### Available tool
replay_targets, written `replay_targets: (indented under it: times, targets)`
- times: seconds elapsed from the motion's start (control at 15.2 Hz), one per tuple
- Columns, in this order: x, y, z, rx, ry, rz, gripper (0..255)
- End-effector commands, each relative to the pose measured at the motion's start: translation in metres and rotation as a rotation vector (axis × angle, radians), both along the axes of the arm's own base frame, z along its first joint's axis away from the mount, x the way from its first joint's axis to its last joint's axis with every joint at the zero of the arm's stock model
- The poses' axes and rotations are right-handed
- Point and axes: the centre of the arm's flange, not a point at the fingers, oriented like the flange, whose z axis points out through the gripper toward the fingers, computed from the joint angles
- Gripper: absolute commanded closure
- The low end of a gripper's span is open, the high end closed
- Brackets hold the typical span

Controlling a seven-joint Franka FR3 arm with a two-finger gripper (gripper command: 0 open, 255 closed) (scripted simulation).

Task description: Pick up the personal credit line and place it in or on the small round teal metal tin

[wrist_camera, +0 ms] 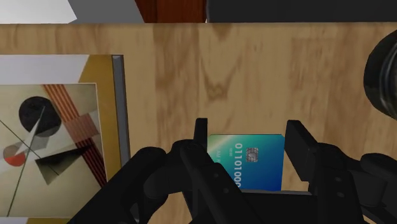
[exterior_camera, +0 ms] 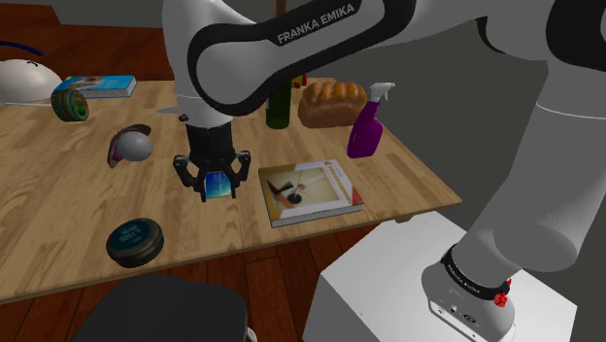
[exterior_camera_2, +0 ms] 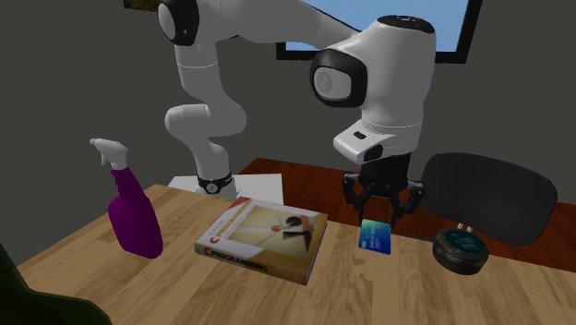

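Note:
The credit card (exterior_camera: 218,186) is blue-green with a chip and white digits. It lies flat in my black gripper (exterior_camera: 216,187), which is shut on it just above the wooden table (exterior_camera: 58,185). From across the table the card (exterior_camera_2: 375,238) hangs below the gripper (exterior_camera_2: 381,220). In the wrist view the fingers clasp the card (wrist_camera: 249,164) from both sides, gripper (wrist_camera: 249,137). The small round dark teal tin (exterior_camera: 135,241) sits near the table's front edge, to the shoulder view's left of the gripper; the same tin (exterior_camera_2: 460,249) (wrist_camera: 383,70) is a short way beside the card.
A picture book (exterior_camera: 309,192) (exterior_camera_2: 263,238) (wrist_camera: 51,127) lies flat beside the gripper, opposite the tin. A purple spray bottle (exterior_camera: 367,131), a bread loaf (exterior_camera: 330,102) and a dark bottle (exterior_camera: 279,107) stand farther back. A grey rounded object (exterior_camera: 134,146) lies mid-table. A black chair (exterior_camera_2: 489,194) stands at the table's edge.

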Motion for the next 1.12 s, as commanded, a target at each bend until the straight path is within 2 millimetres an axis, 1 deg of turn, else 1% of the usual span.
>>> replay_targets:
  times: [0.0, 0.46, 1.06]
  targets:
    - [0.0, 0.0, 0.01, 0.0, 0.0, 0.0, 255]
    - [0.0, 0.0, 0.047, 0.0, 0.0, 0.0, 255]
    - [-0.006, 0.119, 0.055, 0.0, 0.0, 0.0, 255]
